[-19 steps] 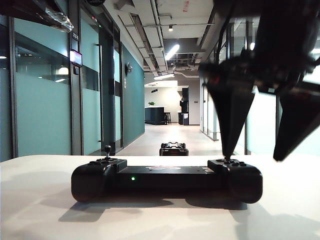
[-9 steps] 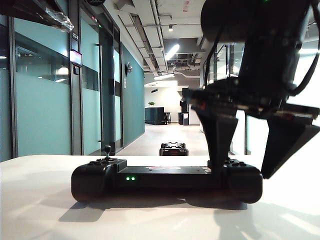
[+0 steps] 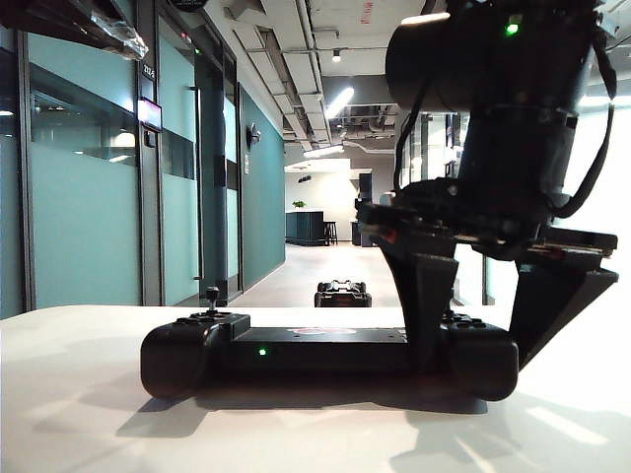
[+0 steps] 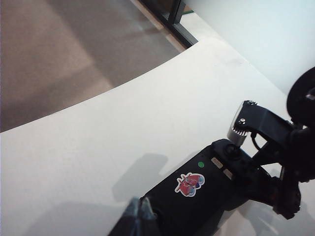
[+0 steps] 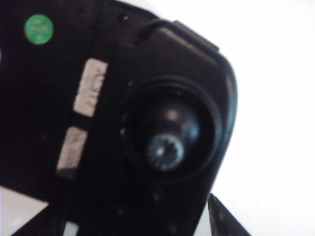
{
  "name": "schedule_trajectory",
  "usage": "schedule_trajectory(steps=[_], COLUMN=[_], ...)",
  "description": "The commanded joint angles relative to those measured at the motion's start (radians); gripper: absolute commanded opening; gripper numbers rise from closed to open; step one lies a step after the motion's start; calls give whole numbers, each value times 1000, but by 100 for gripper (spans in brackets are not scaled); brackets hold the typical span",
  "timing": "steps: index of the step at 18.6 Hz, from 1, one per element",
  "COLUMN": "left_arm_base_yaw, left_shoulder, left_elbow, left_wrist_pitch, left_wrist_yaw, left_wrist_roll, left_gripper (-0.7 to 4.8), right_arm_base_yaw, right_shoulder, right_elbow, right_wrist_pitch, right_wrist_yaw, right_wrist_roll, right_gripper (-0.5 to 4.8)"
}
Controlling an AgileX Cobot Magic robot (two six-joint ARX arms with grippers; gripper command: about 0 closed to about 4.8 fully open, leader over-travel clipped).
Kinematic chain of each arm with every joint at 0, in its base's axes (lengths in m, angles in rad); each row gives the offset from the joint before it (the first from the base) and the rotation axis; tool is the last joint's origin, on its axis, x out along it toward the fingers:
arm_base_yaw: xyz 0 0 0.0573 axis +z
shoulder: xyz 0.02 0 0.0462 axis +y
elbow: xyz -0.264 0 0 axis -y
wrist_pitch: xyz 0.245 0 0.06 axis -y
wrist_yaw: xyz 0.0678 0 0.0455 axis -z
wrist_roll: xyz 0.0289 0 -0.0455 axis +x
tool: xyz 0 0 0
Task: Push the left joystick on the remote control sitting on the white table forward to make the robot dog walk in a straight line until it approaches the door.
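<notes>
The remote control (image 3: 328,353) lies on the white table (image 3: 79,414), its long side across the exterior view. The right gripper (image 3: 488,340) stands over its right end, jaws wide open, one finger (image 3: 424,315) in front of the body and one past the end at 3 o'clock; it holds nothing. The left joystick (image 3: 211,295) stands free at the opposite end, at 9 o'clock from this gripper. The left gripper (image 4: 140,216) is high above the table, at the top left edge of the exterior view; I cannot tell its state. The robot dog (image 3: 343,294) waits far down the corridor.

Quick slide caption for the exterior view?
Open right gripper straddles the remote control's right end; robot dog waits down the corridor.
</notes>
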Motion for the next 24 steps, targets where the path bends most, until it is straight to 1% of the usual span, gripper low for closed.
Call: schedule_trajectory(steps=[1,2,3,4,15,16,20,21,23,24], left_arm_base_yaw=[-1,-1,-1,-1,-1,-1,-1,-1,-1,-1], left_shoulder=[-1,-1,-1,-1,-1,-1,-1,-1,1,2], left_elbow=[6,6,6,6,6,6,6,6,6,6], left_wrist_pitch=[3,2,2,2,2,2,2,2,2,2], left_wrist_yaw=[8,8,8,8,8,8,7,8,8,7], left_wrist_roll=[0,0,0,0,0,0,0,0,0,0], left_gripper=[-5,-5,-5,-5,-5,-5,-5,-5,-5,-5], right_arm_base_yaw=[0,0,0,0,1,1,1,1,1,1], right_shoulder=[3,4,4,4,16,21,35,35,35,35], right_elbow=[3,3,3,3,2,3,2,2,3,3], right_wrist_pitch=[18,18,18,18,21,21,21,21,21,21], right_wrist_yaw=[0,0,0,0,0,0,0,1,1,1], right_wrist_roll=[2,2,2,2,-12,-12,-12,-12,-11,-11], right_gripper=[386,384,347,299,298,313,314,306,251,239])
